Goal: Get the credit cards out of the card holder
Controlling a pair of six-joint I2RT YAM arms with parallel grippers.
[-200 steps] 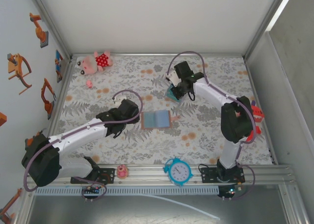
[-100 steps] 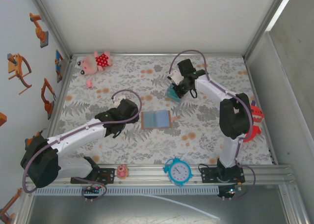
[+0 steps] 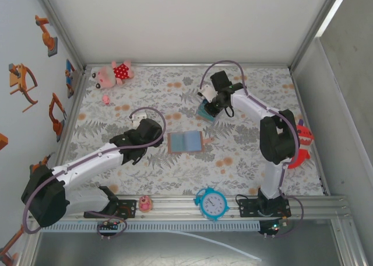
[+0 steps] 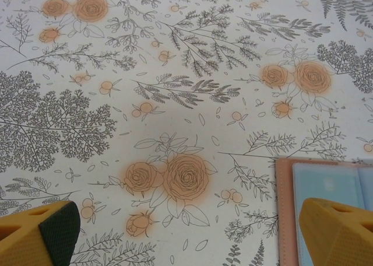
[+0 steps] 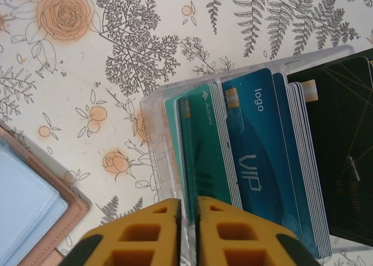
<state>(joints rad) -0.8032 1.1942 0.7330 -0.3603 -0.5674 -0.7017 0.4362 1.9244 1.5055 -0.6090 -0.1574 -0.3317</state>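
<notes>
Seen from above, a flat tan-brown leather card holder with blue-grey inner pockets lies open at the centre of a floral-patterned worktop. Its long axis runs from 9 o'clock to 3 o'clock. The left hand hovers just beside the holder's 9 o'clock edge, its yellow fingers spread wide and gripping nothing. In the left wrist view the holder's tan border sits close to the right-side finger, at about 4 o'clock in the picture. The right hand is farther off, at about 1 o'clock from the holder in the overhead view. It is lowered over a clear plastic box packed with upright teal and blue cards. Its fingers are pressed almost together on what looks like a thin dark teal card, seen nearly edge-on at the box's near end. A corner of the holder shows at 8 o'clock in the right wrist view. Whether any cards remain in the pockets cannot be told. The left hand is judged the nearer one: the holder lies at its 3 o'clock, short edge towards it, so a reach along the long axis would meet it first.
</notes>
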